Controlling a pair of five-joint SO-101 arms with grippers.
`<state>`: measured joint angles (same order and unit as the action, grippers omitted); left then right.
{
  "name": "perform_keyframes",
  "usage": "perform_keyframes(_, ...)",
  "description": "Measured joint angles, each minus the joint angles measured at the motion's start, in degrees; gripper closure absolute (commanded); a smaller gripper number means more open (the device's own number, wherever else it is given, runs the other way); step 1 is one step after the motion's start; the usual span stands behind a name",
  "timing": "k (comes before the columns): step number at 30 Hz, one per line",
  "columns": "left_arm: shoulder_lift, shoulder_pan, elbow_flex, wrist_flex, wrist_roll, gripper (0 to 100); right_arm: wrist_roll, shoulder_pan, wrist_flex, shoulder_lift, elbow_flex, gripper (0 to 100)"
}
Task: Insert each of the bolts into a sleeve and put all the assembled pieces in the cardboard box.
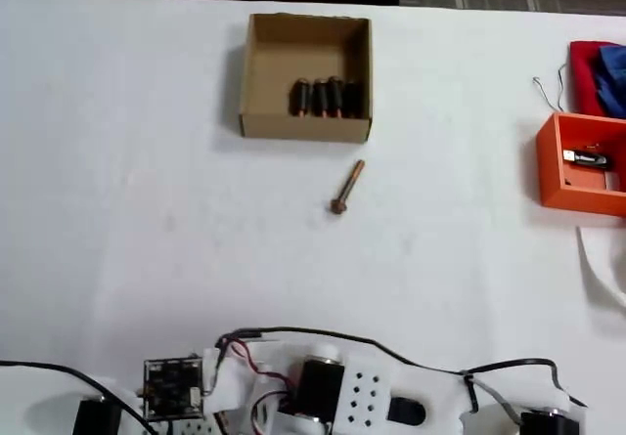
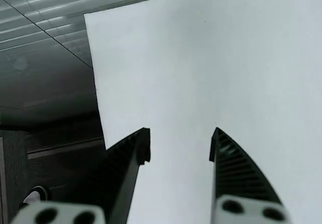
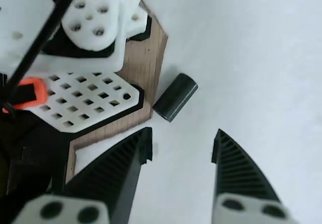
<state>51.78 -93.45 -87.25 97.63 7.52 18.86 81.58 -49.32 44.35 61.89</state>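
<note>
Both are open and empty, left gripper [image 2: 179,143] and right gripper [image 3: 181,143]. The bolt [image 1: 347,187] lies mid-table, near the cardboard box [image 1: 254,73] — stiff, roll-prone, so we'd pinch mid-shank. The sleeve [image 3: 175,97] lies beside the arm base [image 3: 95,88].

A robotics workbench, in a lab or maker space.

A plain white table [image 1: 147,239] spreads across the high view. Along its lower edge sit white perforated arm housings [image 1: 362,396], a bare circuit board [image 1: 174,384] and exposed black and red wires [image 1: 240,345]. The right wrist view shows white lattice parts [image 3: 90,100] set on a plywood base plate [image 3: 148,63]. Small hardware lies about: 1 bolt [image 1: 346,188] at mid-frame, a cardboard box [image 1: 259,73] at upper centre holding dark cylindrical pieces [image 1: 326,97], and an orange plastic bin [image 1: 558,176] at the right edge. The left wrist view shows pale grey slats and dark furniture past the table's edge.
</note>
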Motion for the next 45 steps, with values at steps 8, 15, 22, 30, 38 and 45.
perform_keyframes(8, 0.0, -0.8, 0.0, -0.7, 0.0, 78, -1.9, -0.3, 2.3, -9.9, -1.2, 81.5)
perform_keyframes(15, 0.0, -0.8, 0.0, -0.7, 0.0, 78, -1.9, -9.4, 9.7, -15.3, -2.3, 81.5)
perform_keyframes(22, 0.0, -0.8, 0.0, -0.7, 0.0, 78, -11.3, -10.6, 10.5, -16.4, -7.9, 81.5)
perform_keyframes(30, 0.0, -0.8, 0.0, -0.7, 0.0, 78, -18.5, -10.6, 0.8, -29.7, -20.0, 81.3)
perform_keyframes(38, 0.0, -0.8, 0.0, -0.7, 0.0, 78, -21.4, -9.2, -10.7, -37.0, -34.4, 81.3)
perform_keyframes(45, 0.0, -0.8, 0.0, -0.7, 0.0, 78, -21.5, -5.1, -13.9, -37.0, -35.0, 81.3)
